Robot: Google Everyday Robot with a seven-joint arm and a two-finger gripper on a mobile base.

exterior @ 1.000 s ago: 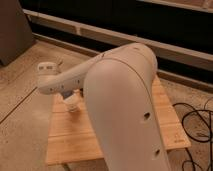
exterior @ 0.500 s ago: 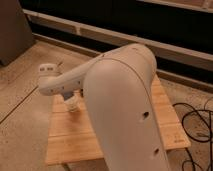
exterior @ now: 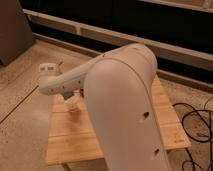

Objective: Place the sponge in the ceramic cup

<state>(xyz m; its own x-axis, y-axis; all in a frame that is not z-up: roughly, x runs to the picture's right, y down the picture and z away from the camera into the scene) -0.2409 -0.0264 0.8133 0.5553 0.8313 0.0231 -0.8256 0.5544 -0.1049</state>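
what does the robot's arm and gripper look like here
The arm is smooth, cream-white and rounded: a bulky upper link with a few small dark holes along its side, narrowing to a slimmer forearm with a boxy end. No cables or markings show on it. The gripper is a pale piece under the forearm, over the wooden table, largely hidden.

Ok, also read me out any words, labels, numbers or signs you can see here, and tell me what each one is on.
No text here can be read.
Table: a faint mark near its right front corner, too blurred to read.
Arm: no writing, only small dark holes.
Gripper, low over the table's left side: no label shows.
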